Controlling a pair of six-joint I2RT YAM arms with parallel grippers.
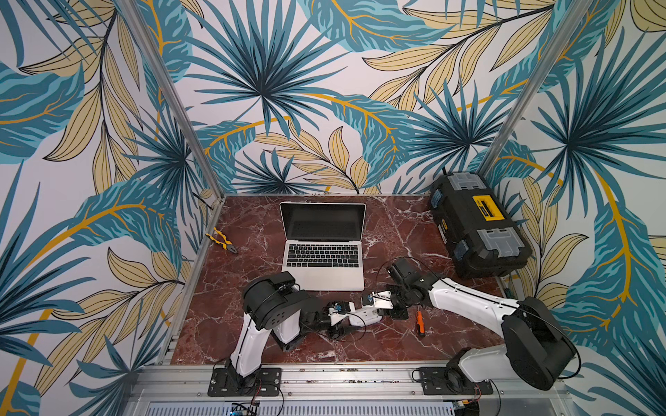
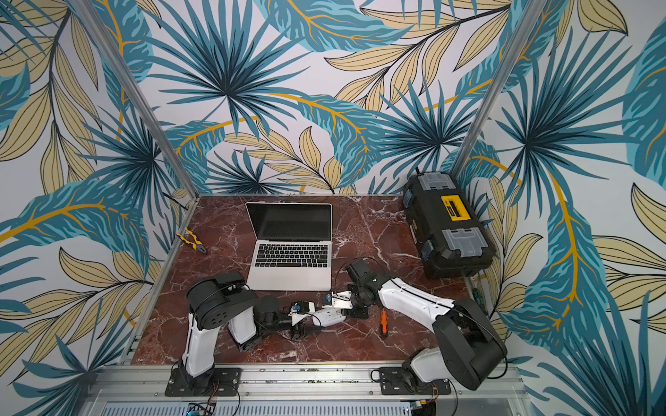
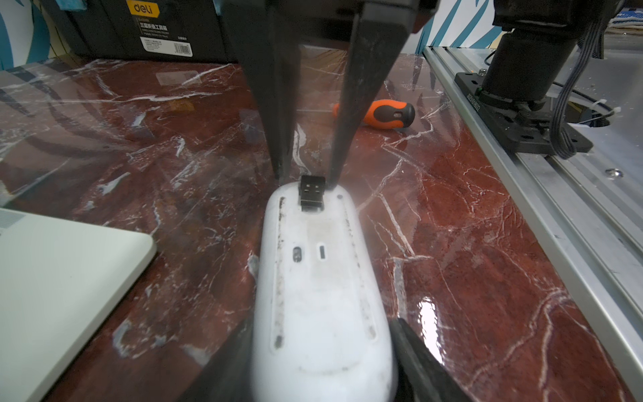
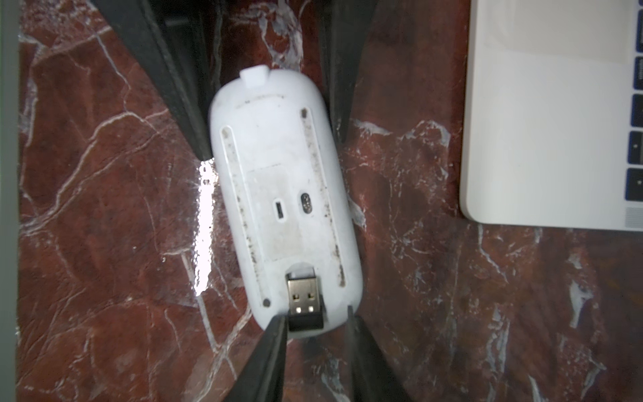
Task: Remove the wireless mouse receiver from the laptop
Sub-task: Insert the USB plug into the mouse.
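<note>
In both top views the open silver laptop (image 1: pixel 324 252) sits on the red marble counter (image 1: pixel 396 230). A white wireless mouse (image 1: pixel 364 316) is just in front of its right front corner, where the two arms meet. A black-and-yellow toolbox (image 1: pixel 475 227) stands well to the laptop's right, and an orange-handled screwdriver (image 1: pixel 420 322) lies farther from the laptop than the mouse. The receiver is too small to make out here.

In the left wrist view the left end effector (image 3: pixel 322 320) is clenched on the sides of the mouse, which is underside up. The USB receiver (image 3: pixel 312 193) lies in the recess at the mouse's other end, not in the laptop. The right end effector (image 3: pixel 306 175) straddles it with its fingers parted, released.

In the right wrist view the receiver's metal plug points into the recess and its black cap sits at the mouse's rim. One right finger (image 4: pixel 275 348) seems to touch the cap, while the other stands clear. The laptop's corner is near the mouse.
</note>
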